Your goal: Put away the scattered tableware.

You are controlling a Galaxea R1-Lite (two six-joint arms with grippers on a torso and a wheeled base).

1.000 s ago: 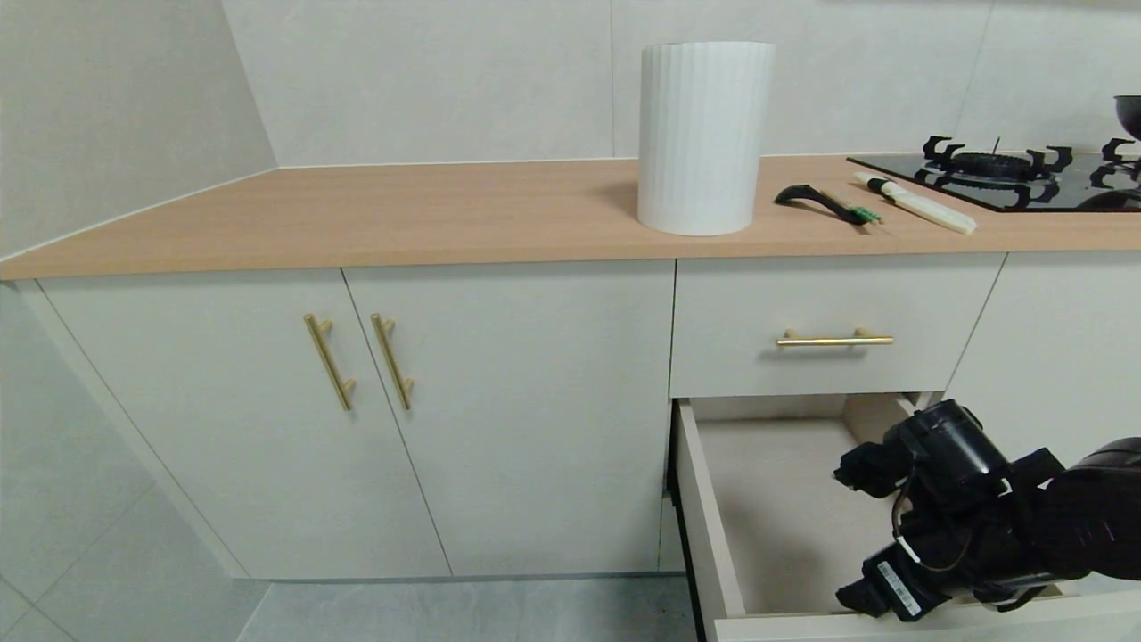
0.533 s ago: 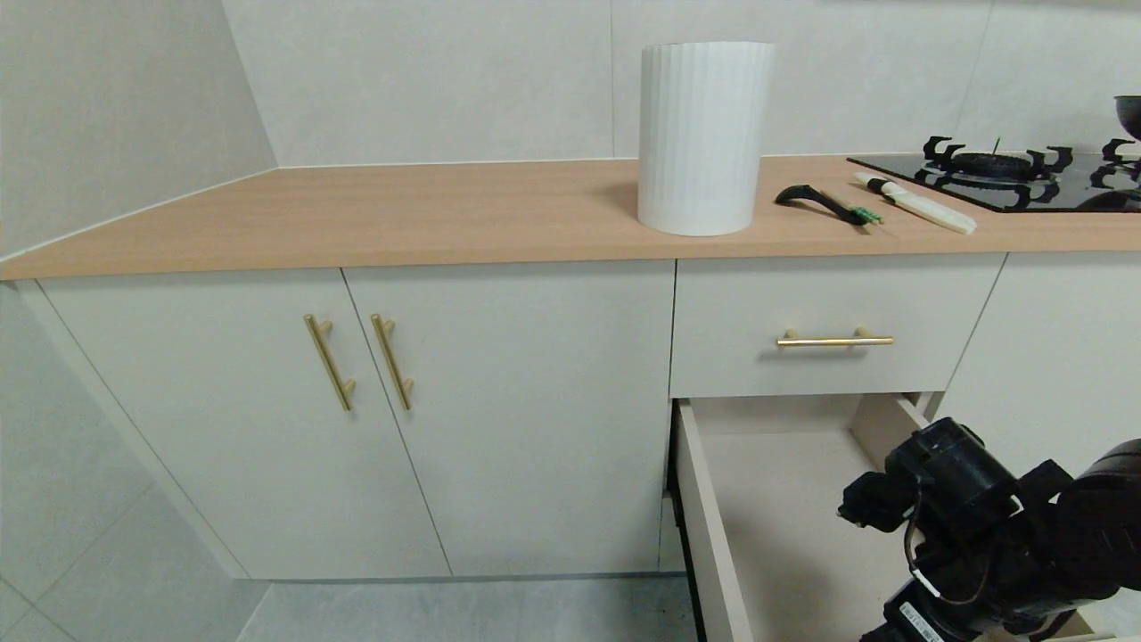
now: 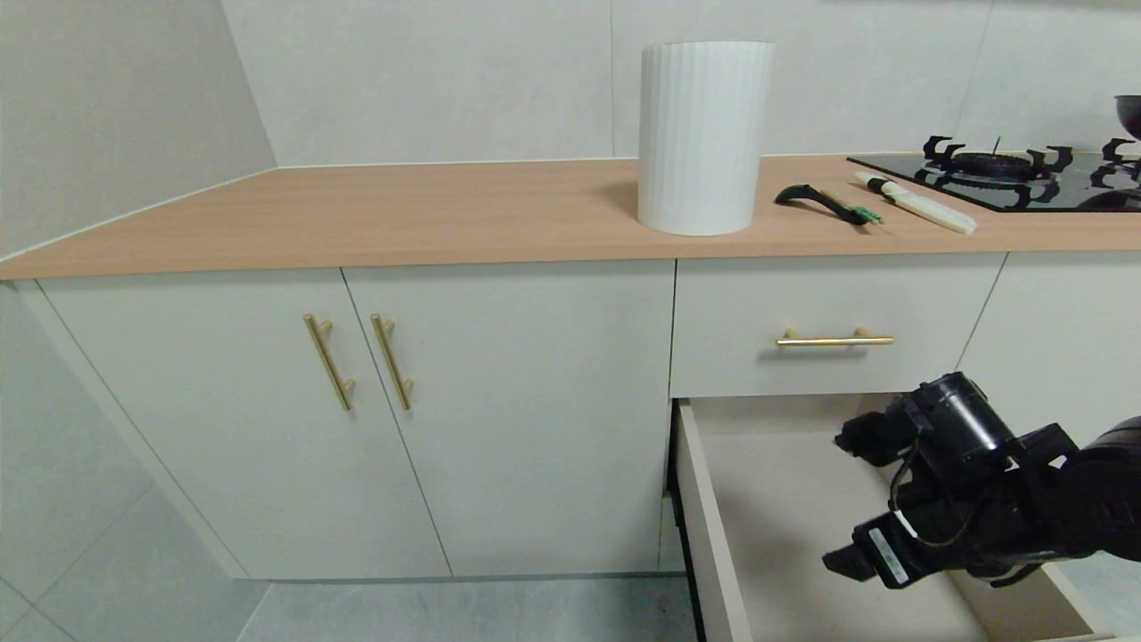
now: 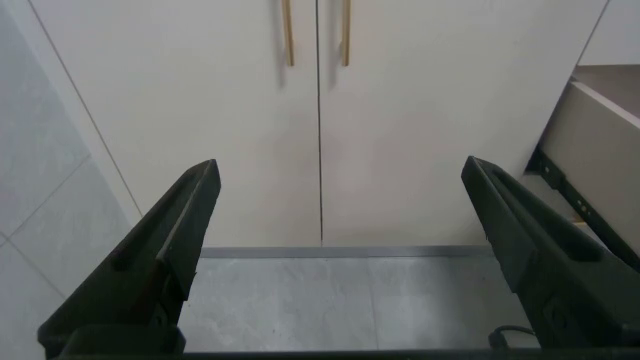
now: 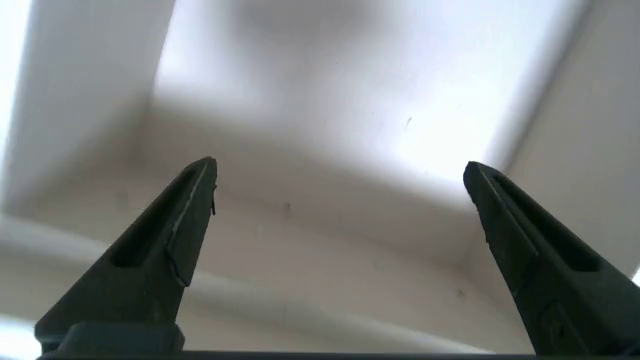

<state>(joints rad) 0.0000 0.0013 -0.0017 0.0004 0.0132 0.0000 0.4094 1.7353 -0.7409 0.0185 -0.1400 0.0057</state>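
Right gripper (image 3: 851, 499): fingers spread, nothing held; I see it over the open drawer (image 3: 706, 526), whose far side wall is well apart from it.
Left gripper (image 4: 340, 265): spread, nothing held, facing cabinet doors (image 4: 320, 120).
Tableware: black utensil (image 3: 816, 201) and cream utensil (image 3: 918, 205) lie on the countertop (image 3: 446, 214), above and beyond the right gripper.

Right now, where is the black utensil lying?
In the head view, the black utensil lies on the countertop on the robot's right, between the white ribbed container and the cream utensil.
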